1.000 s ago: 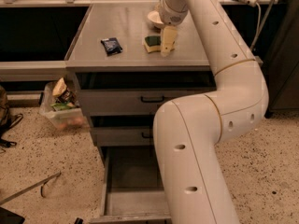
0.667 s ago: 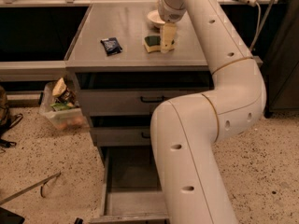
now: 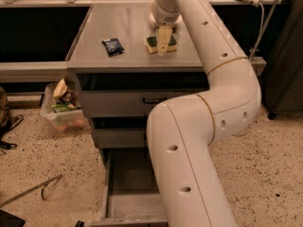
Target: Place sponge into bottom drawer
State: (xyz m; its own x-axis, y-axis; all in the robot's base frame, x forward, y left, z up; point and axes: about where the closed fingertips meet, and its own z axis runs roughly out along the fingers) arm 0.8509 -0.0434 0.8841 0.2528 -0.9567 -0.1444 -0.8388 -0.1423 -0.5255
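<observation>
The end effector [image 3: 164,40] hangs at a slant over the sponge [image 3: 152,42], which lies flat on the worktop [image 3: 128,27], green side up, and shows on both sides of it. The pose looks set for a grasp from above, but whether the end effector is wide, narrow or already gripping cannot be told. Far below it and nearer the camera, the bottom drawer [image 3: 132,174] stands pulled out, apparently to receive the sponge, while a dark packet [image 3: 113,46] lies apart, to the view's left of it.
</observation>
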